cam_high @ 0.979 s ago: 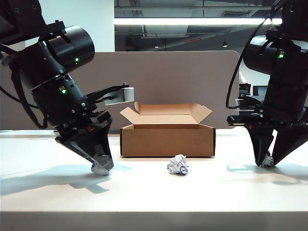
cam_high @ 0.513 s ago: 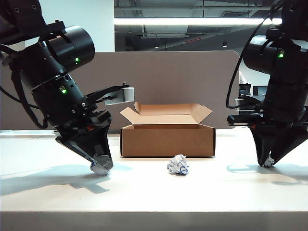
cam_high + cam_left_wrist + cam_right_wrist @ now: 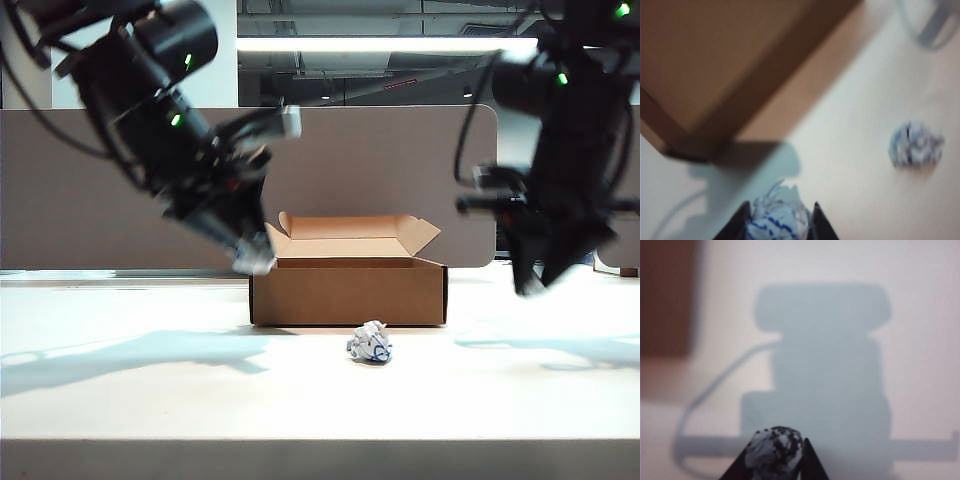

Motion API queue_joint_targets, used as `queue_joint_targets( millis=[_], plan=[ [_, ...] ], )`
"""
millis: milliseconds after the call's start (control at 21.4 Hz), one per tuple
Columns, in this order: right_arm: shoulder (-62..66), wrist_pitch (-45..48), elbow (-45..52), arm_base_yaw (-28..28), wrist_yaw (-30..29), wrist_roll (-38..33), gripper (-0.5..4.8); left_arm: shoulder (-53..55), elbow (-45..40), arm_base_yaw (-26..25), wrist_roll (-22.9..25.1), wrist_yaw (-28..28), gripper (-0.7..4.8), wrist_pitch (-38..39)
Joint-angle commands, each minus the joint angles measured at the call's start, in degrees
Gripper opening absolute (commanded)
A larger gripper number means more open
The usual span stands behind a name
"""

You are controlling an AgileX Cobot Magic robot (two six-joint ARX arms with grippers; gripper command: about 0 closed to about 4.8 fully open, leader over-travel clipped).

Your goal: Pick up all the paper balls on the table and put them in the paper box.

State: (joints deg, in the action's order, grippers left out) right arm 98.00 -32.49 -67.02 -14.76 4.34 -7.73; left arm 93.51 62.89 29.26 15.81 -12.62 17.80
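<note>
Two grippers are hanging above the table [image 3: 120, 400], each clenched on a ball. On the left of the exterior view, the left gripper [image 3: 255, 262] is hovering in the air just beside the box's left upper corner, blurred, with a pale wad at its tip. Its wrist view is showing the left ball [image 3: 777, 220], white with blue marks, pinched between the two dark fingers [image 3: 735, 225], and the brown box wall lying beneath and ahead of it.

In the middle, the box [image 3: 347, 290] is standing on the table with its flaps open. Just in front of it, near its front wall but apart from it, the middle ball [image 3: 370, 344] is lying loose on the table; it is also showing in the left wrist view [image 3: 916, 145].

On the right, the right gripper [image 3: 530, 285] is hanging clear of the table, well apart from the box's right side. Its wrist view is showing the right ball [image 3: 775, 450], pale with dark specks, squeezed between its fingers, over the arm's shadow on the table.
</note>
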Motion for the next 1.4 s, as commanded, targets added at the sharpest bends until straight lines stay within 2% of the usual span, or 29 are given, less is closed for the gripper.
queue_joint_targets(
  millis=[47, 93, 187, 326, 560, 653, 699, 746, 839, 1119, 1259, 1399],
  plan=[
    [-0.4, 1.0, -6.1, -0.5, -3.9, -1.3, 1.03, -0.1, 4.2, 0.0, -0.5, 0.7, 1.47, -4.6],
    [-0.3, 1.4, -9.3, -1.1, -5.6, -1.3, 1.03, 0.3, 6.1, 0.0, -3.0, 2.8, 1.47, -7.9],
    [0.0, 3.8, -13.4, -2.8, -6.3, -1.2, 1.04, 2.4, 9.2, 0.0, -5.2, 3.0, 1.47, -11.4],
    [2.6, 9.1, -18.1, -5.2, -8.5, -0.7, 1.04, 8.7, 16.0, -0.1, -7.1, 2.9, 1.47, -11.0],
    [6.8, 9.8, -21.9, -6.5, -7.8, 2.0, 1.09, 12.8, 20.0, -0.1, -11.2, 3.0, 1.49, -11.1],
    [8.0, 10.4, -22.3, -6.6, -7.6, 2.4, 1.29, 13.4, 20.8, -0.4, -12.7, 3.9, 1.69, -11.1],
    [8.4, 10.4, -22.4, -6.6, -7.5, 2.4, 1.42, 13.6, 21.0, -0.5, -13.3, 4.3, 1.98, -11.4],
    [9.0, 10.4, -22.4, -6.6, -7.5, 2.4, 1.63, 13.7, 21.3, -0.6, -13.3, 4.4, 2.18, -11.6],
    [9.2, 10.1, -22.4, -6.6, -7.6, 2.9, 1.8, 13.6, 21.6, -0.6, -13.2, 4.2, 2.18, -11.3],
    [9.0, 9.6, -22.4, -6.6, -8.5, 3.0, 1.85, 13.6, 22.5, -0.7, -13.0, 3.5, 2.16, -9.6],
    [7.8, 7.1, -22.4, -6.3, -6.7, 3.7, 1.85, 11.8, 23.3, -0.7, -9.1, 2.1, 2.14, -3.5],
    [6.0, 4.8, -22.4, -6.1, -2.4, 6.8, 1.85, 8.9, 23.2, -0.7, -6.5, 2.5, 2.14, 2.2]
  ],
)
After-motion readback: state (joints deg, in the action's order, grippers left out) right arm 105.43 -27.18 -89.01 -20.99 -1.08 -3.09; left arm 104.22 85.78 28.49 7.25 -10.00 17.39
